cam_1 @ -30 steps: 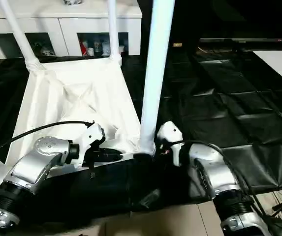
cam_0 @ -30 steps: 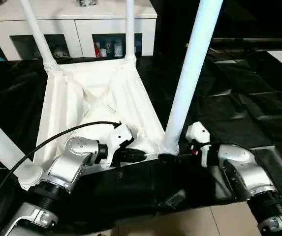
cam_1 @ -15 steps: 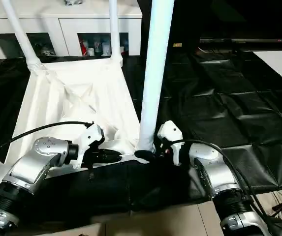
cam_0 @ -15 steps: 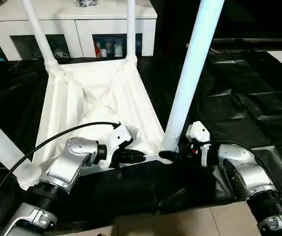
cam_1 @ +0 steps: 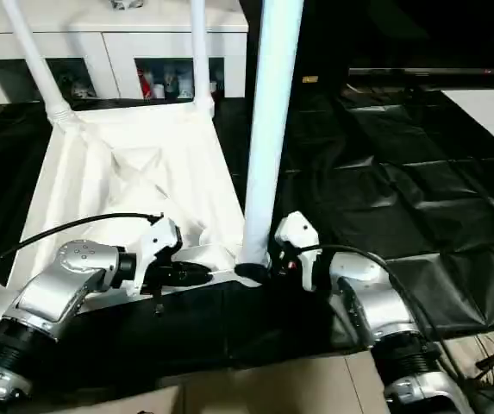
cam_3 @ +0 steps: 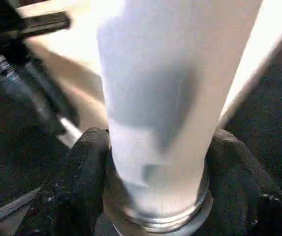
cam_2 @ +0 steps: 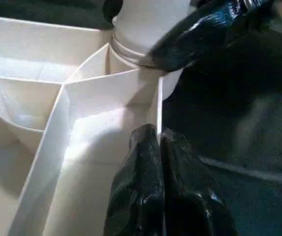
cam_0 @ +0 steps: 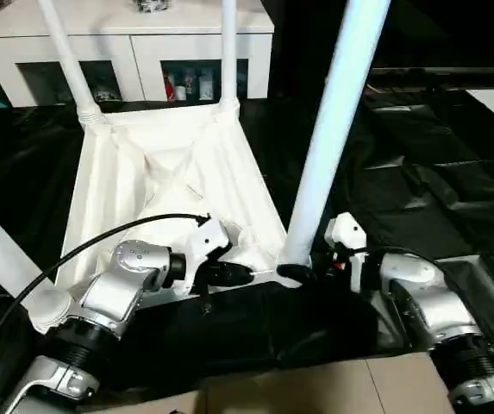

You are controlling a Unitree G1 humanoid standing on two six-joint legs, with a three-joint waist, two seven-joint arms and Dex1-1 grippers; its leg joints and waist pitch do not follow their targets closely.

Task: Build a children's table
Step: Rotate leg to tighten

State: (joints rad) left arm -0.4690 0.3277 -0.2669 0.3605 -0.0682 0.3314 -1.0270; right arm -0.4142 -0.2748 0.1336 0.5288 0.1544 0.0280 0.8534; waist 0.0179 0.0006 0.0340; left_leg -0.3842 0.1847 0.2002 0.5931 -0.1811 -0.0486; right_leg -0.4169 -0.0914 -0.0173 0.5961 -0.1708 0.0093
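Four legs stand up from the upturned children's table (cam_0: 169,172) on black sheeting (cam_0: 419,181), before a white cabinet (cam_0: 134,39). We see the right gripper (cam_3: 155,196) closed round the base of the near right leg (cam_0: 337,121), one finger (cam_3: 84,172) on each side, just above its corner socket. We see the left gripper (cam_2: 159,162) pinched tight on the top's thin near rim (cam_2: 159,108), beside that corner.
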